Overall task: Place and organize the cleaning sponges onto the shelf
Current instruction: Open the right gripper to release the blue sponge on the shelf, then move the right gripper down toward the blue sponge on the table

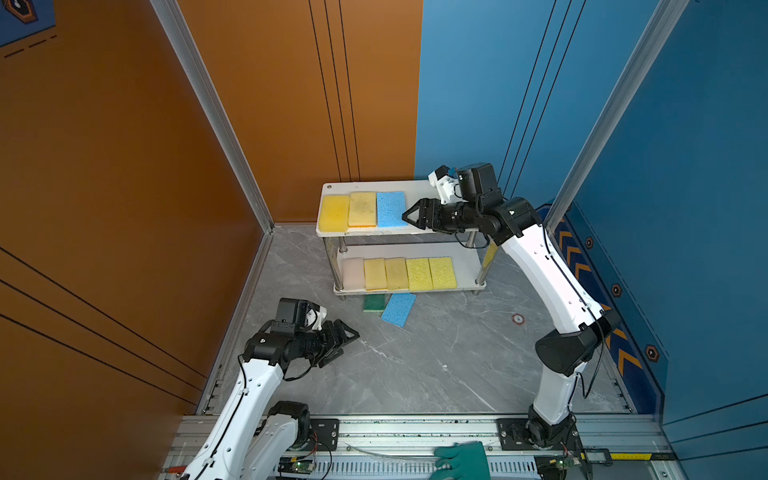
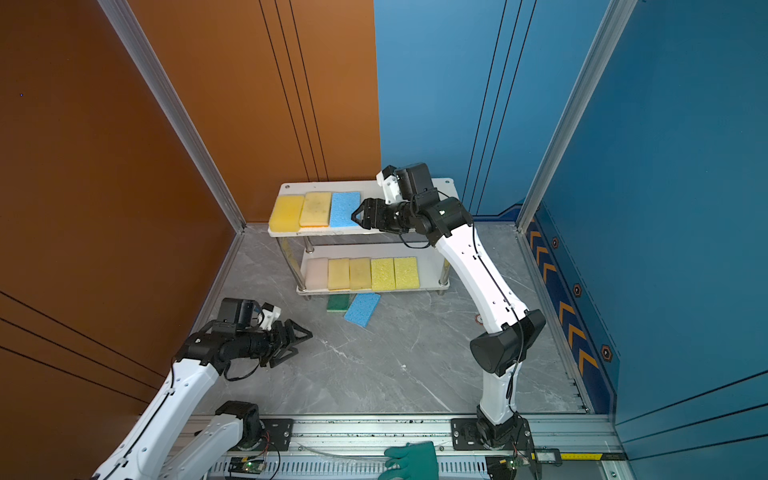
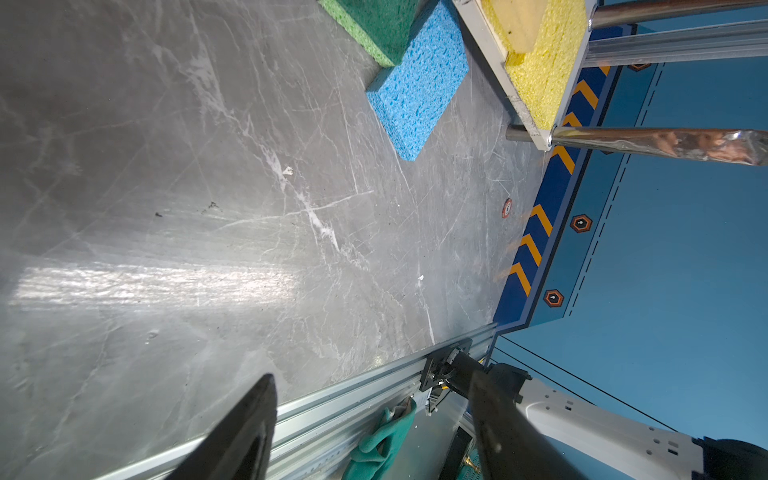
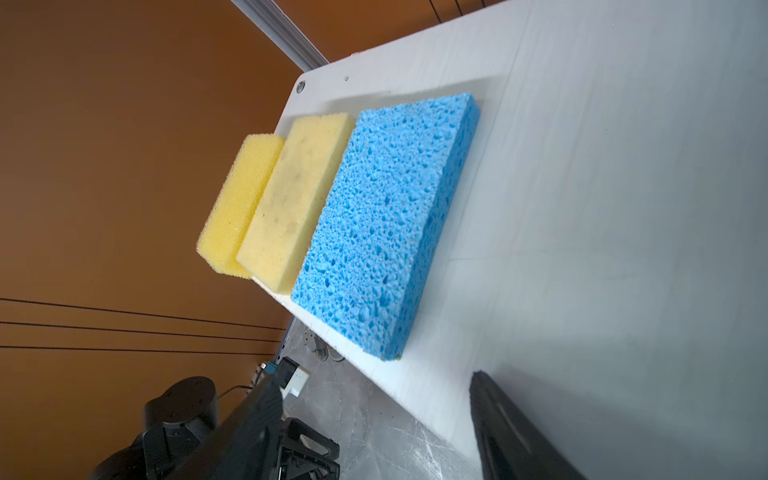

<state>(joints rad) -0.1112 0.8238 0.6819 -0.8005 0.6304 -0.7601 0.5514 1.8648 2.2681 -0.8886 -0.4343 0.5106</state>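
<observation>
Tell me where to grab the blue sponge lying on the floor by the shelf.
Grip the blue sponge across its two long edges near its free end, the one nearer the arm bases, coming straight down. It lies flat. Its far end meets the green sponge under the shelf edge, which would likely crowd the fingers. The open left gripper looks closer.

On my screens the left arm (image 1: 257, 382) and right arm (image 1: 536, 266) match: glossy white link shells dotted with small dark screw holes, matte black joint housings between them, a thin black cable (image 1: 569, 282) clipped along each shell. Each wrist carries a boxy black housing beside a white printed bracket (image 1: 444, 186). The left gripper (image 1: 347, 345) and right gripper (image 1: 409, 216) are black, with hollow triangular fingers (image 4: 498, 424).
</observation>
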